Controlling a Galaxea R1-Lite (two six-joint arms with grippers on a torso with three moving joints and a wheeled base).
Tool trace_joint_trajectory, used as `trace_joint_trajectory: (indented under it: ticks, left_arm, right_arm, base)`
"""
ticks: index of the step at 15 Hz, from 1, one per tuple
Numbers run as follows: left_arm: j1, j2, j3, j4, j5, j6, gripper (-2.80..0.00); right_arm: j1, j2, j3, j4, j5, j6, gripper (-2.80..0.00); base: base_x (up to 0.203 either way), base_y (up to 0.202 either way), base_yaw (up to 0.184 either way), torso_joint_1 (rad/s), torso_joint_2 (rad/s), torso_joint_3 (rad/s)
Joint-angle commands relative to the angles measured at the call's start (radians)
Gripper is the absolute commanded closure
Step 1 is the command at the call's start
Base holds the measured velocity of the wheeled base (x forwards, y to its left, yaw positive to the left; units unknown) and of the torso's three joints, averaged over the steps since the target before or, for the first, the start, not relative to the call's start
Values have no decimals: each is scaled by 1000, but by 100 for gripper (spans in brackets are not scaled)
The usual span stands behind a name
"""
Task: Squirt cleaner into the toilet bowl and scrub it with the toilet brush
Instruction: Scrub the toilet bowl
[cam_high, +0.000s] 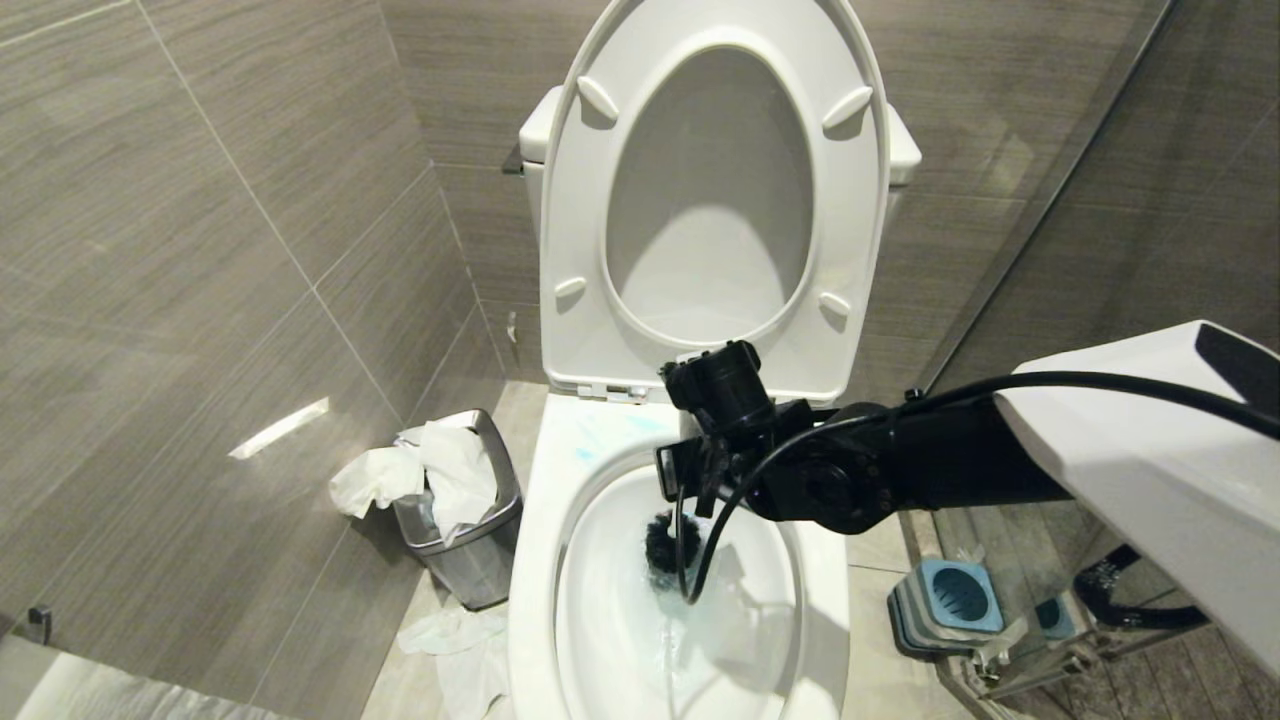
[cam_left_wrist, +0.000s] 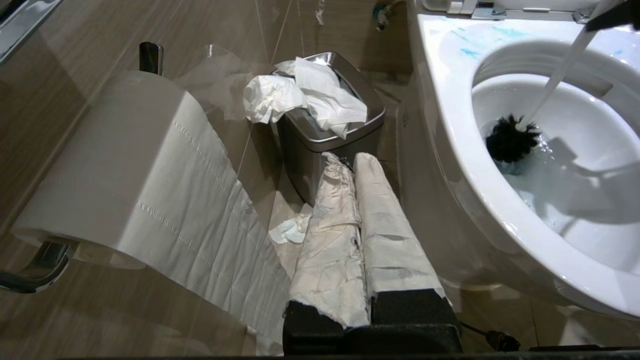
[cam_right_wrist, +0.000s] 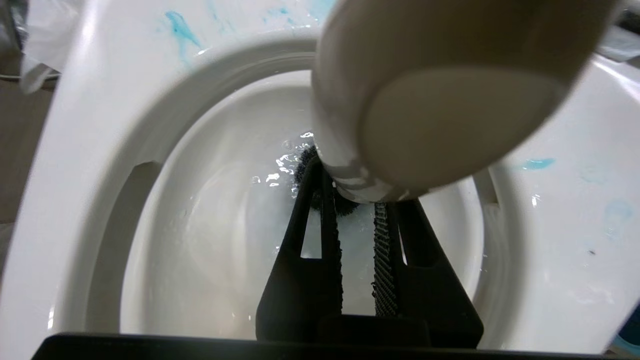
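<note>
The white toilet bowl (cam_high: 535, 560) stands open in the middle, holding water with a faint blue tint. Turquoise cleaner (cam_right_wrist: 177, 30) streaks its rim, and the cleaner (cam_left_wrist: 500, 32) also shows from the side. My right gripper (cam_right_wrist: 352, 192) reaches over the bowl from the right and is shut on the white handle (cam_right_wrist: 440, 100) of the toilet brush. The dark bristle head (cam_high: 662, 545) sits in the water at the far side of the basin. My left gripper (cam_left_wrist: 352, 160), its fingers wrapped in white paper, hangs shut and empty, low on the bowl's left side.
The seat and lid (cam_high: 710, 200) stand raised against the tank. A steel bin (cam_high: 470, 565) stuffed with tissue sits left of the toilet, with more tissue (cam_high: 450, 640) on the floor. A toilet paper roll (cam_left_wrist: 125, 165) hangs on the left wall. The blue-grey holder (cam_high: 950, 600) rests by the glass partition on the right.
</note>
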Motion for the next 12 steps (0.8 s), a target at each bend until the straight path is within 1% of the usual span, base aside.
trace_joint_trajectory:
  ticks: [1, 4, 8, 10, 12]
  left_arm:
    - [0, 1, 2, 0, 0, -1, 0]
    - [0, 1, 2, 0, 0, -1, 0]
    - [0, 1, 2, 0, 0, -1, 0]
    - [0, 1, 1, 1, 0, -1, 0]
    - [0, 1, 0, 0, 0, 0, 0]
  right_arm:
    - [2, 106, -54, -1, -7, -2, 0]
    - [6, 59, -42, 3, -9, -1, 0]
    - [17, -152, 69, 14, -6, 1, 0]
    - [35, -296, 139, 61, -4, 2, 0]
    - [50, -412, 182, 137, -3, 7, 0]
  base:
    - [0, 0, 0, 0, 0, 0]
    - [0, 0, 0, 0, 0, 0]
    - [0, 0, 0, 0, 0, 0]
    - [0, 0, 0, 0, 0, 0]
    - [0, 0, 0, 0, 0, 0]
